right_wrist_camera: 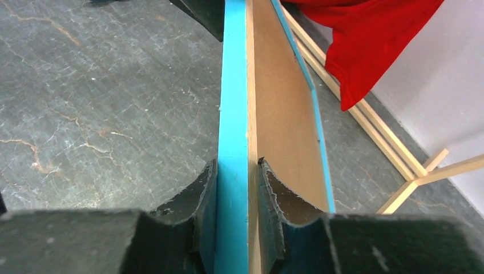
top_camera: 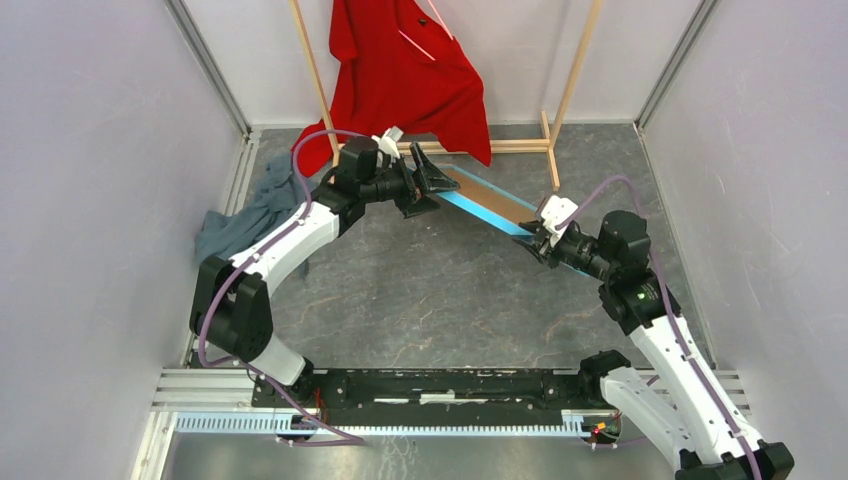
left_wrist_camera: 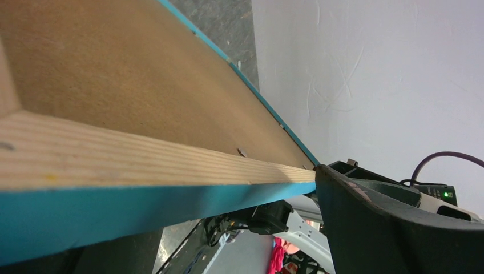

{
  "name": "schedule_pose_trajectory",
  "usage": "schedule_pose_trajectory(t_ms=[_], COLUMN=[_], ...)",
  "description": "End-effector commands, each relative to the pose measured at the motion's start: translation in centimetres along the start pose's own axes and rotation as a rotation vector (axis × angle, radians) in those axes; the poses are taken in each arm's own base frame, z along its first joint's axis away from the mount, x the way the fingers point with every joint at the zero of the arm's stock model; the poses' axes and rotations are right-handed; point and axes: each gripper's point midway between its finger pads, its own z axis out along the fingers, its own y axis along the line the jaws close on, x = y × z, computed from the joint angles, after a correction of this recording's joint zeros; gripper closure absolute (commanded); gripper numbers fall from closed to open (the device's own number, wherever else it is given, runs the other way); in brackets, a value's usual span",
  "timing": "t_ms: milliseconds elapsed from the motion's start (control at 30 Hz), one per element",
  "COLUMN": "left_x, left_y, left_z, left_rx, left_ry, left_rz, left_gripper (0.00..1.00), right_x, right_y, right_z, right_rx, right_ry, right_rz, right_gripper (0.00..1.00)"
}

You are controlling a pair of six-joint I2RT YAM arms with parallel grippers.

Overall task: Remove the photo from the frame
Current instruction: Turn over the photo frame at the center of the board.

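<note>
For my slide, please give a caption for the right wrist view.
Right end effector clamps the frame by its edge, backing board showing, red shirt beyond.

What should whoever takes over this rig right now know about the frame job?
Right gripper: shut on the frame, clamping its blue edge, with the frame held on edge over the table.
Left gripper: open at the frame's other end, not gripping.
The brown backing board sits in the frame's back. The photo is not in view.
Done: frame picked up and steadied.
Left: free the backing board, then take out the photo.
</note>
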Motion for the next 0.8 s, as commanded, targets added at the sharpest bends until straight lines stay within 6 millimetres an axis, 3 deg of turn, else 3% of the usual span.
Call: schedule_pose_trajectory(t_ms=[0,333,533,767], left_x=[-0.4,0.5,-0.4,-0.9], left_y=[-2.4,0.9,1.6,2.5], left_z=[-1.1,-1.2,-0.8,0.1], left_rx=[0.102,0.064,0.061,0.06], left_ry=[-0.03,-0.03,-0.054,-0.055], left_rz=[0.057,0.011,0.005,-0.001], left_gripper=[0.02,0.16,0.23,0.32], right_x=[2.5,4.6,6.0,6.1], right_y=[4.3,6.2,6.6,6.5], right_z=[0.0,0.5,0.8,0.8], right_rx=[-0.164,-0.22,-0.225,-0.226], right_ry=[0.035,0.016,0.026,0.031], right_rz=[0.151,0.189,0.193,0.193], right_gripper=[0.82,0.82,0.85,0.86])
